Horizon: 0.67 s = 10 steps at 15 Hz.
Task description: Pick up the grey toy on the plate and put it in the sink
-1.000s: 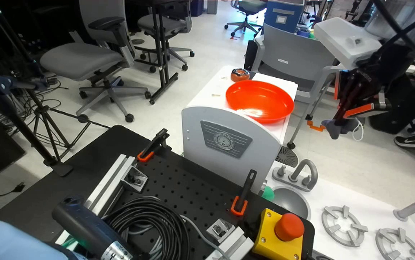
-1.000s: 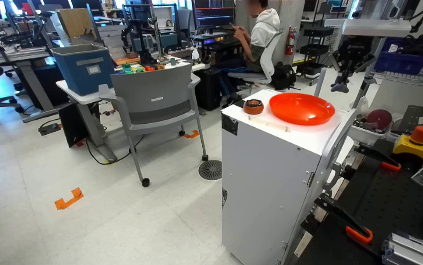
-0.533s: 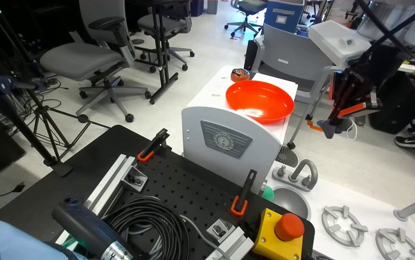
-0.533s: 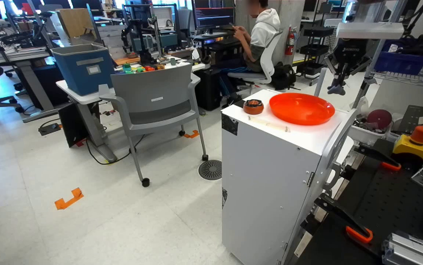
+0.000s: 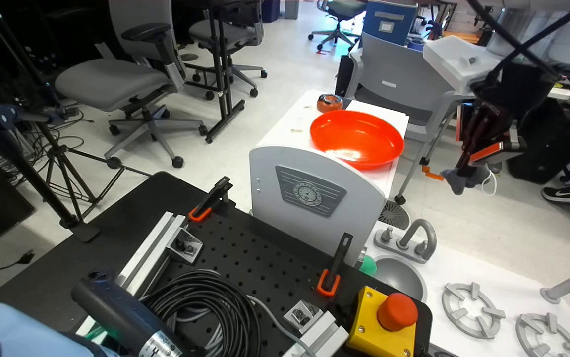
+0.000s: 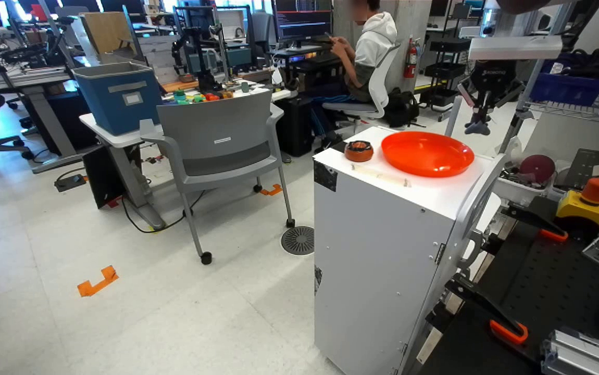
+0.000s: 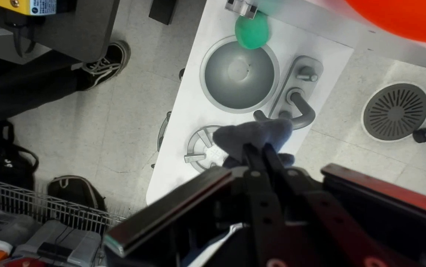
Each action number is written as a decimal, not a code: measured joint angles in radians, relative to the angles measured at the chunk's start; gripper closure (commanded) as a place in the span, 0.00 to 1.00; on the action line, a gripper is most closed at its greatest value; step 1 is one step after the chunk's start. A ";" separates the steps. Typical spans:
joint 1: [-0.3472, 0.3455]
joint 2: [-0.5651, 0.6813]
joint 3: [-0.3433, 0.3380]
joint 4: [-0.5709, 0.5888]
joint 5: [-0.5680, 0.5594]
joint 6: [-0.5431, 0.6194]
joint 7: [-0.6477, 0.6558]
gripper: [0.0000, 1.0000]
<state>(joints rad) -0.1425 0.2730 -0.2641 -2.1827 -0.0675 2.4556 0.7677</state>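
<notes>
Grey toy [image 7: 253, 134] sits between the tips of the gripper's [image 7: 259, 148] fingers [image 7: 258, 191], clenched on it; ends poke out both sides, held in mid-air, well apart from the orange plate [image 5: 357, 134]. Counts: one toy, one plate, one sink [image 7: 239, 91], two burner grates [image 5: 459, 314] (both in an exterior view). Gripper reads ROBOTIQ; grey panel [image 5: 265, 173] emblem [image 5: 308, 193] text too small.

A lumpy grey toy [image 7: 253, 133] hangs between the fingers [image 7: 253, 161], clear of the sink [image 7: 231, 89] and orange plate [image 5: 357, 136].
</notes>
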 measured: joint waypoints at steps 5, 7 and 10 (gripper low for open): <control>0.002 0.009 -0.004 0.009 -0.027 -0.014 0.034 0.99; 0.002 0.015 -0.004 0.017 -0.029 -0.031 0.042 0.99; 0.002 0.030 -0.004 0.032 -0.029 -0.055 0.054 0.99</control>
<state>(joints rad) -0.1403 0.3030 -0.2682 -2.1507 -0.0962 2.4005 0.8221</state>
